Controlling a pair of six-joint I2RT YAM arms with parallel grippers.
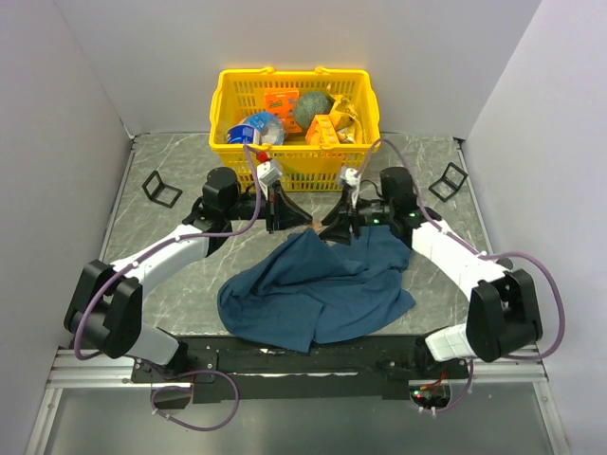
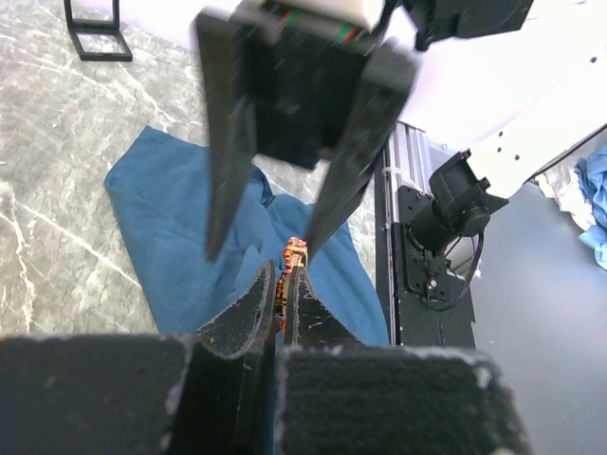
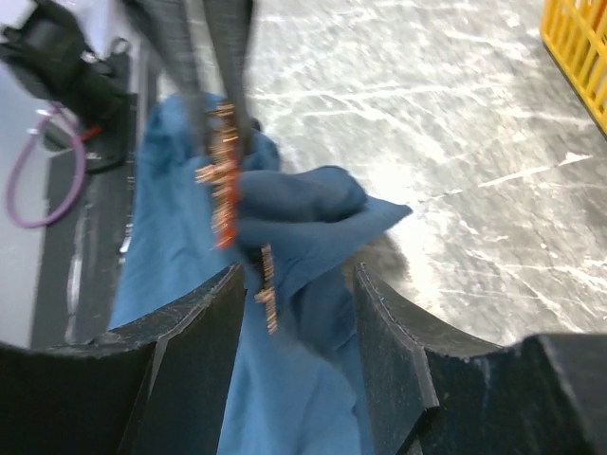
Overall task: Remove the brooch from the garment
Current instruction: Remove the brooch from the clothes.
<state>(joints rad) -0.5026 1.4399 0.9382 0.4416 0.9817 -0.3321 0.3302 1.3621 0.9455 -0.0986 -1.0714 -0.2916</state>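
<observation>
The blue garment [image 1: 313, 294] lies crumpled on the table, with its far edge pulled up between the two grippers. My left gripper [image 1: 285, 213] is shut on the brooch [image 2: 296, 252], a tiny orange-red beaded trinket that sticks out from between its fingertips [image 2: 302, 284]. In the right wrist view the brooch [image 3: 225, 194] hangs against a raised fold of the garment [image 3: 303, 213], under the left gripper's fingers [image 3: 223, 57]. My right gripper [image 3: 299, 284] is open, its jaws on either side of that fold. It also shows in the top view [image 1: 337, 223].
A yellow basket [image 1: 294, 171] full of packets and a ball stands at the back, just behind both grippers. Two small black wire stands [image 1: 161, 188] [image 1: 448, 180] sit at the left and right back of the table. Grey walls close in the sides.
</observation>
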